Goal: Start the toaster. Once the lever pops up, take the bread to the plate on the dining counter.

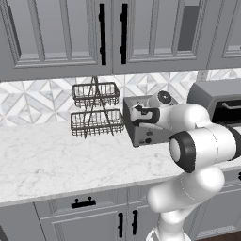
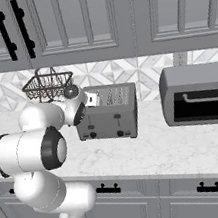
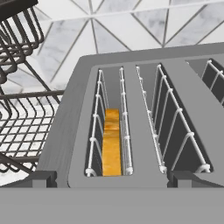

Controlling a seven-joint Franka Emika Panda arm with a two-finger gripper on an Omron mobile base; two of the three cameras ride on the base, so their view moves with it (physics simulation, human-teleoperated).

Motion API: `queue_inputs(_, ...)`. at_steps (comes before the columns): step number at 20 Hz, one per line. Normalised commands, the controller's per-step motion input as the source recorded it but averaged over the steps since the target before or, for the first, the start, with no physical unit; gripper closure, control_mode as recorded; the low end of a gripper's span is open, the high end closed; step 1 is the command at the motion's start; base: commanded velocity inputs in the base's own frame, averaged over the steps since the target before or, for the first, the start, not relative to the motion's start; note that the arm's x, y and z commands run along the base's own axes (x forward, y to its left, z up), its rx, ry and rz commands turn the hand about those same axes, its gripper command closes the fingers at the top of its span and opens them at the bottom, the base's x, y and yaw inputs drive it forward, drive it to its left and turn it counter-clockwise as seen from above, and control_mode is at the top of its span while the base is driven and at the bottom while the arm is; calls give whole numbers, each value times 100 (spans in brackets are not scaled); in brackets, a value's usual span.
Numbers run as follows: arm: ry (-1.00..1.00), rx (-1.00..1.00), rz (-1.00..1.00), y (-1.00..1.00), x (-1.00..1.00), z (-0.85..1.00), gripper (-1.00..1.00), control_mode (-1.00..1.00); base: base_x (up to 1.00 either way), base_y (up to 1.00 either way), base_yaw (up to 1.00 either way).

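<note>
Even, flat rendered light; soft shadows, coarse low-resolution edges.

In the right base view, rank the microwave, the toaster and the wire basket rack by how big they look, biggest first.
1. The microwave looks largest.
2. The toaster comes next.
3. The wire basket rack looks smallest, though the arm hides its lower part and it stands farther back, so its real size is unsure.

One toaster (image 2: pixel 107 112) with four slots, one bread (image 3: pixel 112 143) slice, one microwave (image 2: pixel 200 96), one two-tier wire basket (image 1: pixel 96 109).
</note>
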Motion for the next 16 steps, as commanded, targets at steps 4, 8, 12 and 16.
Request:
queue_inputs(4, 0, 0, 0, 0, 0, 0, -100, -100, 0, 0, 0)
queue_inputs(8, 0, 0, 0, 0, 0, 0, -100, -100, 0, 0, 0)
queue_inputs(12, 0, 0, 0, 0, 0, 0, -100, -100, 0, 0, 0)
queue_inputs(16, 0, 0, 0, 0, 0, 0, -100, -100, 0, 0, 0)
